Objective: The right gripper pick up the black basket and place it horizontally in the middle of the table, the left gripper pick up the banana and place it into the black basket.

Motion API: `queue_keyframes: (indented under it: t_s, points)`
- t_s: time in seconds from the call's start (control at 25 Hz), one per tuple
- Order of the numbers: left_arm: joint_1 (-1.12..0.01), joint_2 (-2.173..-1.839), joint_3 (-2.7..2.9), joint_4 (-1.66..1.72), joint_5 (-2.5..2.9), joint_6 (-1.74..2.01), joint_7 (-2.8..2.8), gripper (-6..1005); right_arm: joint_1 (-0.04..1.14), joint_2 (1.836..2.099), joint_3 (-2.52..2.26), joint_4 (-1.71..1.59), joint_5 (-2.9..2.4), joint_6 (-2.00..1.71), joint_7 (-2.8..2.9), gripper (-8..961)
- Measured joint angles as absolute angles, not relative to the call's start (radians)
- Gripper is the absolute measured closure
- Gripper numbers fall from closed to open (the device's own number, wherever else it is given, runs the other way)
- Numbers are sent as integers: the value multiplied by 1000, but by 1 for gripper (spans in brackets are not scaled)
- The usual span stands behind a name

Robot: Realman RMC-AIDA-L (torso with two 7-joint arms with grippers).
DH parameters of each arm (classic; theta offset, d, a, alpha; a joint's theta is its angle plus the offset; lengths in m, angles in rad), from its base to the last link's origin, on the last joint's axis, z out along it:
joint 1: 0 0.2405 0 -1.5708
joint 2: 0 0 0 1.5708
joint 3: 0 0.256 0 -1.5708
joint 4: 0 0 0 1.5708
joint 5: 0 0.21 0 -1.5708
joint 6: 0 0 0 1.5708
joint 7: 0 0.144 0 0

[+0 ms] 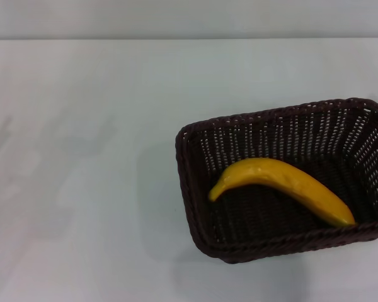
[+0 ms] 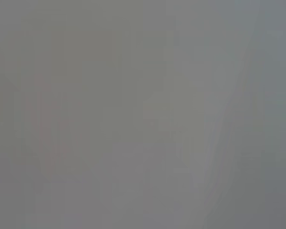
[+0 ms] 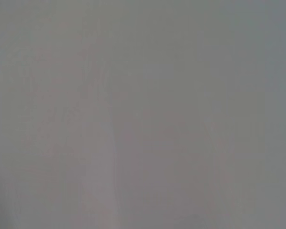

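The black basket (image 1: 195,189) is a dark woven wicker box standing on the white table (image 1: 82,157) at the right of the head view, its long side running left to right and its right end cut off by the picture's edge. The banana (image 1: 283,185) lies inside it on the basket floor, yellow-orange, running diagonally from the middle left down to the near right corner. Neither gripper shows in the head view. Both wrist views show only a plain grey surface, with no fingers and no object.
The table's far edge meets a pale wall (image 1: 189,19) at the top of the head view. Bare tabletop lies to the left of the basket and in front of it.
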State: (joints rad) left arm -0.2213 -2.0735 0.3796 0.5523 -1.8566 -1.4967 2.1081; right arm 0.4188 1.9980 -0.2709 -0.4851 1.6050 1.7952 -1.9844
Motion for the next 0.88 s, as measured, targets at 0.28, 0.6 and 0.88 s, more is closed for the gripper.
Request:
queue_keyframes:
  t_s: [0.28,0.6,0.88]
  points:
    - [-230,-2077,381,551,-1857,-1497,2126,127,396,1997,-296,-500,1654,1911,-2032,562]
    - [-224,-2076,381,551,-1852,-1481,2144,127,362,2006,-298,-494,1738,1913,-2040,729]
    - [-204,-2077,377,536,-1881,-1496,2159,127,354,2007,-292,-493,1768,1914,-2044,496]
